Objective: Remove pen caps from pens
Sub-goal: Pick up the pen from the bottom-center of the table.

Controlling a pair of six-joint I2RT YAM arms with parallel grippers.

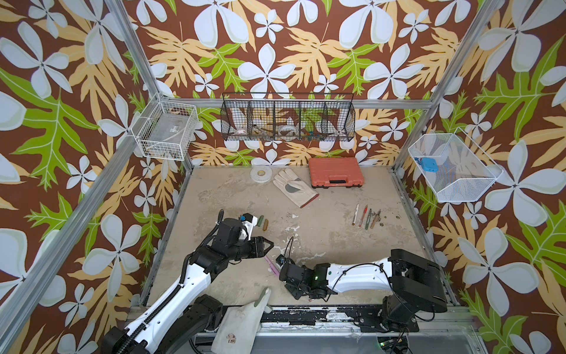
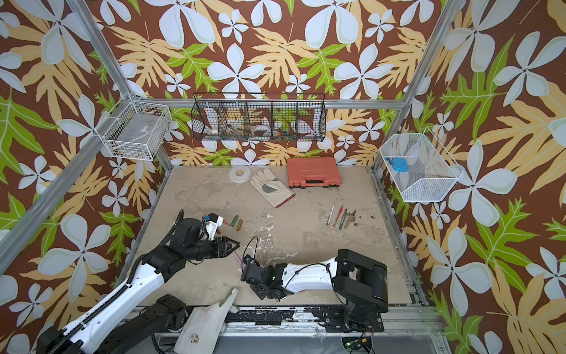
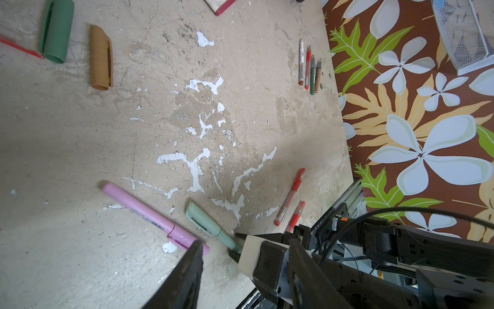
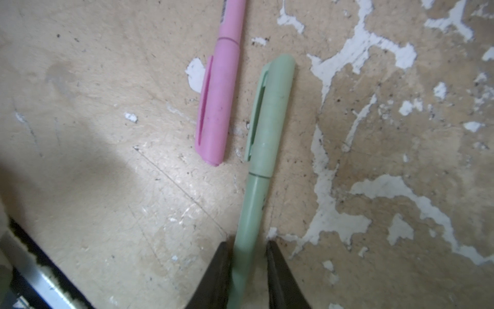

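A capped pale green pen [image 4: 254,208] lies on the table beside a capped pink pen [image 4: 216,107]. My right gripper [image 4: 248,246] straddles the green barrel, open, with a thin gap on one side. My left gripper [image 3: 245,242] hangs open above both pens, one fingertip [image 3: 196,248] over the pink cap [image 3: 184,236], holding nothing. Two capped red gel pens [image 3: 290,196] lie nearby. Loose dark green [image 3: 56,29] and brown [image 3: 101,56] pen caps lie at the far left. Uncapped pens [image 1: 366,216] lie in a row at the right. In both top views the arms meet at the front centre.
A work glove [image 1: 294,187], a tape roll [image 1: 260,174] and an orange case [image 1: 335,171] lie at the back. Another glove [image 1: 245,315] hangs over the front rail. Wire baskets [image 1: 288,118] are mounted on the walls.
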